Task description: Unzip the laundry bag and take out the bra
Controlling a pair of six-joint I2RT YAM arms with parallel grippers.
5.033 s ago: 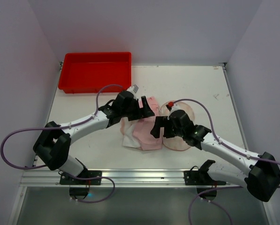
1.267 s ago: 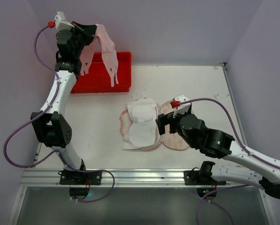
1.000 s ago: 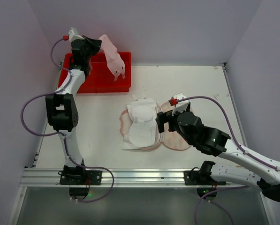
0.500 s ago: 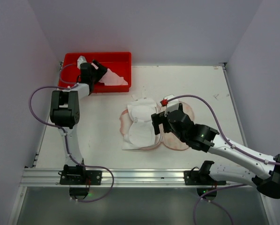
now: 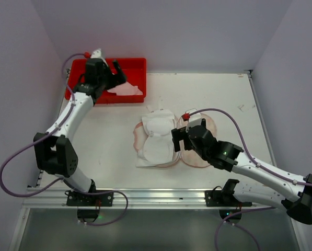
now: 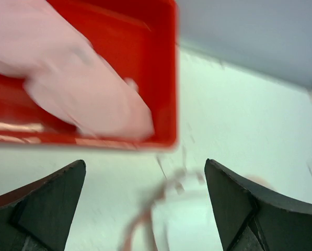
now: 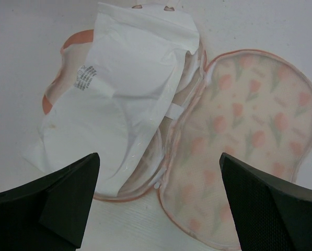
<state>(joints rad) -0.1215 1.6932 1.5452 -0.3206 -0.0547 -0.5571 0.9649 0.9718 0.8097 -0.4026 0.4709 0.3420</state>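
Left hand [image 5: 115, 73]: jaws wide, empty, above the red tray [image 5: 130, 61] at the bench's [image 5: 223, 94] far-left corner.
Pale pink cloth [image 5: 125, 90]: crumpled in that tray.
Right hand [image 5: 177, 140]: jaws wide, empty, over the bra [image 7: 250, 115].
Bra: mid-bench, lying flat.

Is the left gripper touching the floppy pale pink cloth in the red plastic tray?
Apart. Left wrist view: the open left gripper sits clear of the floppy pale pink cloth.
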